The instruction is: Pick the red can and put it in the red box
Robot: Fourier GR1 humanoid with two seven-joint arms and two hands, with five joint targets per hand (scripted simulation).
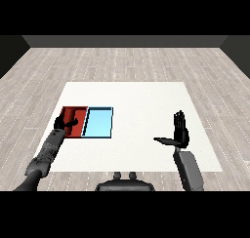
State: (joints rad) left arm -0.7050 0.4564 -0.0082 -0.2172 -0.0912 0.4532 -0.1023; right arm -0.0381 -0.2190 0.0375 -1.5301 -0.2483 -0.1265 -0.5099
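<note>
The red tray (pixel 82 116) lies at the table's left, touching the light blue tray (pixel 99 123) on its right. My left hand (pixel 62 122) is over the red tray's left half and covers part of it. No red can stands out against the tray's red. A darker red patch beside the hand could be the can or a shadow, and I cannot tell which. My right hand (pixel 181 130) is raised over the table's right side, well away from both trays. It is open, with straight fingers pointing up, the thumb out to the left, and nothing in it.
The white table (pixel 141 100) stretches between the trays and my right hand. Its front edge runs beneath my forearms. A grey wooden floor surrounds the table.
</note>
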